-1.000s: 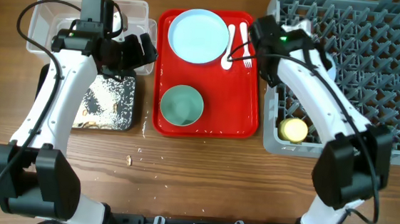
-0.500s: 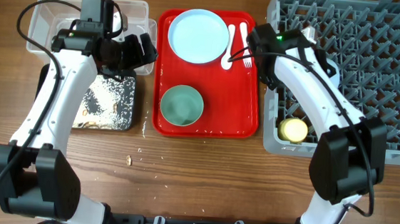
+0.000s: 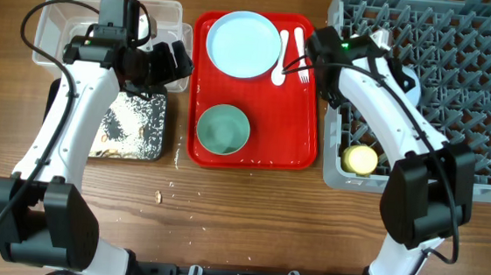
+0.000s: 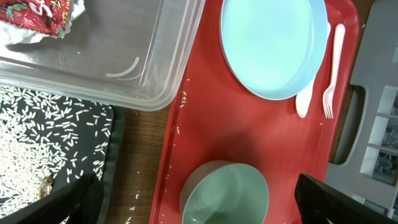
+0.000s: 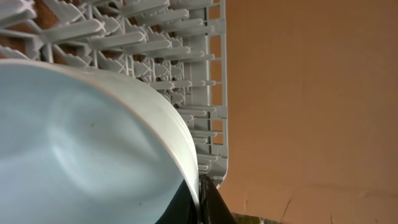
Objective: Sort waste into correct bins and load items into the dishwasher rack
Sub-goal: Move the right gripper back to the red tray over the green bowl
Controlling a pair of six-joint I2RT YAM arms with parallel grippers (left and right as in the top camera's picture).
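My right gripper is shut on the rim of a pale blue-green bowl, held tilted over the grey dishwasher rack near its left side. My left gripper hangs open and holds nothing, at the right edge of the clear tub. The crumpled red wrapper lies in that tub. On the red tray are the pale blue plate, a second bowl, the white spoon and the fork. A yellow cup sits in the rack's front left corner.
The black tray, below the clear tub, holds white and brown food scraps. A few stray grains lie on the wooden table in front of the red tray. The rack's upright pegs stand close behind the held bowl.
The right arm has shifted only slightly with the bowl. The left arm has not moved.
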